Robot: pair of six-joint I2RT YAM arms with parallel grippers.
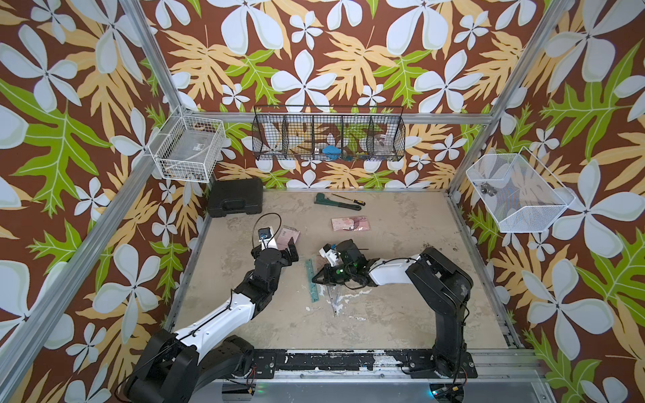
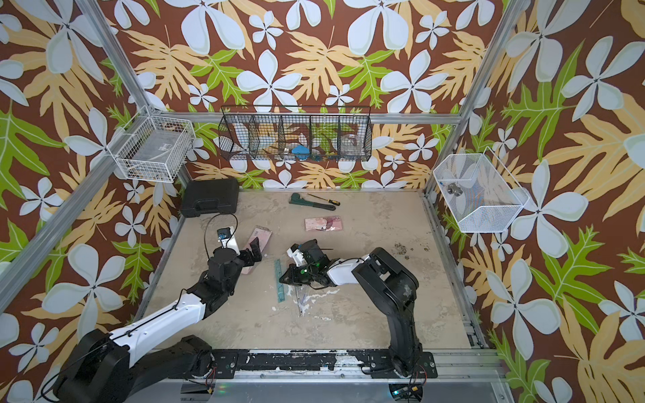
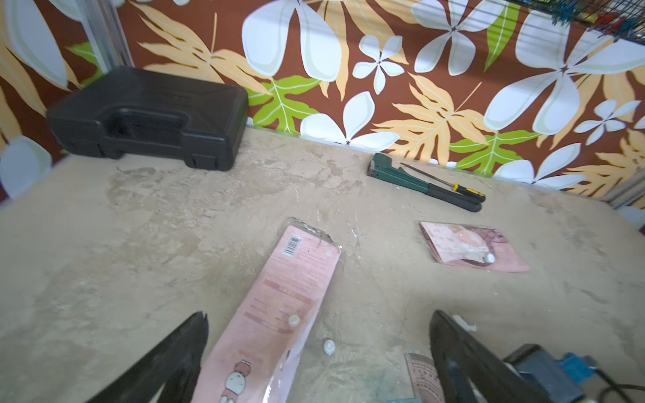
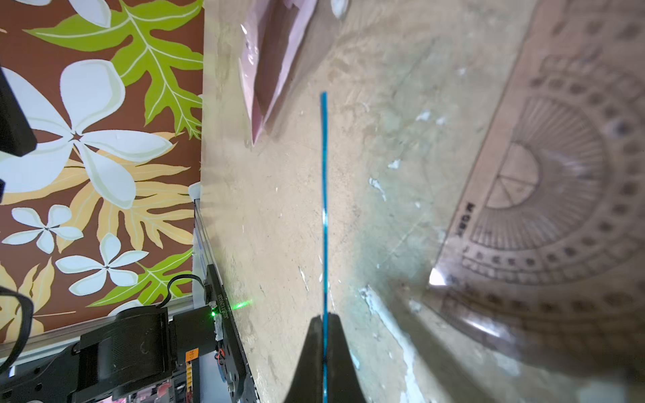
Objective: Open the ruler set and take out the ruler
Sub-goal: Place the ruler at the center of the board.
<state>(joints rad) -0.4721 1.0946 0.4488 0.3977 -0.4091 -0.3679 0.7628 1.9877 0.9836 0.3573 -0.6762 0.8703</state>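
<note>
Right gripper pinches the teal ruler, which juts past its tips, beside a protractor. Left gripper hangs spread wide over the pink pouch on the table.

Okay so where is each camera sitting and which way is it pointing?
Top views: high above the front rail, looking down on the table; both arms, left pincer and right pincer show.
Left wrist: on the left arm, facing the back wall and black case; open fingers frame the pink sleeve.
Right wrist: on the right arm, low, rolled sideways; closed fingers clamp the ruler, seen edge-on.
Shared: all views show the pink sleeve.
</note>
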